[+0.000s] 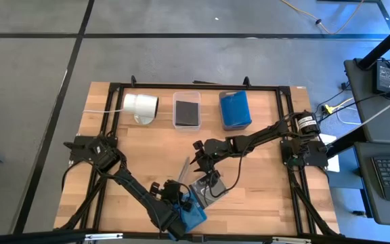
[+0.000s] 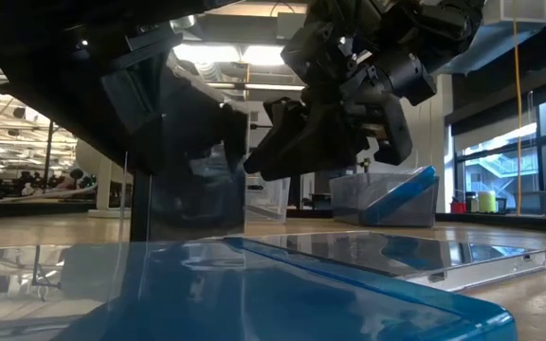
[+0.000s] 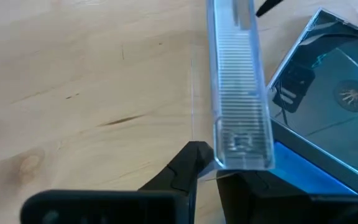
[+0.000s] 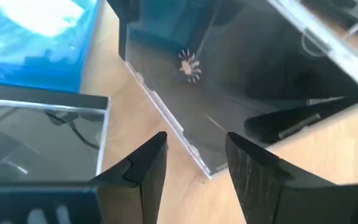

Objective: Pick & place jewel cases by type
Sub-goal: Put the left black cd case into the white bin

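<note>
A thin clear-plastic jewel case [image 3: 238, 93] is held on edge, pinched between the two dark fingers of the left gripper [image 3: 219, 171] near the front edge of the wooden counter [image 1: 141, 156]; in the high view the same case [image 1: 183, 169] shows as a pale sliver standing up above the left arm's wrist. Just beside it, a translucent blue square jewel case [image 1: 193, 211] lies flat under the left arm. A dark grey jewel case [image 4: 241, 81] lies flat next to the blue one, and the right gripper [image 4: 194, 158] is held beyond its far edge with the fingers spread and nothing between them.

At the back of the counter a clear rectangular tray bin with dark cases [image 1: 187, 110] and a second bin with blue cases [image 1: 235, 110] are seen side by side, with a white cylinder [image 1: 141, 105] to their left.

The step in hand is judged to be the gripping phase for the left arm and the withdrawal for the right. For the left arm, a lift clear of the blue case and a long reach to the matching bin are called for. For the right, the open fingers must be backed away from the case in the left gripper.
</note>
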### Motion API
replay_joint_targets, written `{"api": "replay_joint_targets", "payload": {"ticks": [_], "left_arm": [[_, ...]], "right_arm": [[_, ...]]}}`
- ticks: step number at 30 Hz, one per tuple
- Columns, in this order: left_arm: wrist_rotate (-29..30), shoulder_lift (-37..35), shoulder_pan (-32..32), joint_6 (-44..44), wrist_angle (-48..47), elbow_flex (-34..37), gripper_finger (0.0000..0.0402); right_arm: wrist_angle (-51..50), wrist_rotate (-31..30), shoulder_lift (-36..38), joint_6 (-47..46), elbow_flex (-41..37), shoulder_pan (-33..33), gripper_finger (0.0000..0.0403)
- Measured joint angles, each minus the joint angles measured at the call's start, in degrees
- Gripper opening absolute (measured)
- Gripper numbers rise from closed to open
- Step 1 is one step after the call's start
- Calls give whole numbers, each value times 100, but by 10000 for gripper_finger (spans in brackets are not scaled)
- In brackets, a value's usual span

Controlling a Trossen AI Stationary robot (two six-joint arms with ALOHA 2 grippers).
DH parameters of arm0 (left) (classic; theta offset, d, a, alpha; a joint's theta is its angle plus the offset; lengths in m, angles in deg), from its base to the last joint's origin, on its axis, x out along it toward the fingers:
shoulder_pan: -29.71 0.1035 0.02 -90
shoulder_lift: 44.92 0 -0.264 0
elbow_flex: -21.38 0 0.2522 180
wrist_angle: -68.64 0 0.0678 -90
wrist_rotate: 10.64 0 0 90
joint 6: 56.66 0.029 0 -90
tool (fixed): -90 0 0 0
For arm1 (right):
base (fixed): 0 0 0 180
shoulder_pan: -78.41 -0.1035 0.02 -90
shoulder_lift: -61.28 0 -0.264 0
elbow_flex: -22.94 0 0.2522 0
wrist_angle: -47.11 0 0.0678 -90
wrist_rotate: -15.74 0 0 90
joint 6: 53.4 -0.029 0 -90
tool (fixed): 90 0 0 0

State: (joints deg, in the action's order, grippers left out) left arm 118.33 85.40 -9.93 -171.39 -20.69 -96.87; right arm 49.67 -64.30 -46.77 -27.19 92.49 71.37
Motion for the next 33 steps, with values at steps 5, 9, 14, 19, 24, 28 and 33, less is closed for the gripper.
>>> {"api": "replay_joint_targets", "payload": {"ticks": [5, 9, 14, 19, 24, 28, 33], "left_arm": [[-10, 0, 0, -1, -129, 0, 43], [57, 0, 4, -10, -380, 0, 43], [330, -29, 4, -444, -1050, 2, 35], [567, -90, 15, -906, -1457, 2, 47], [1093, -179, 117, -824, -1445, 4, 44], [1608, -474, 272, -541, -1443, 4, 38], [2326, -1049, 584, 61, -1444, 0, 48]], "right_arm": [[-389, -48, 1, -16, 2, 0, 168], [-1104, -240, 147, -22, 2, -33, 168], [-1935, -988, 484, -73, 2, -144, 168], [-2010, -1174, 620, -309, -160, -153, 168], [-1120, -1565, 864, -459, -1052, -72, 168], [-283, -2374, 1182, -472, -1690, -60, 168], [219, -2537, 1466, -495, -2091, -62, 168]]}}
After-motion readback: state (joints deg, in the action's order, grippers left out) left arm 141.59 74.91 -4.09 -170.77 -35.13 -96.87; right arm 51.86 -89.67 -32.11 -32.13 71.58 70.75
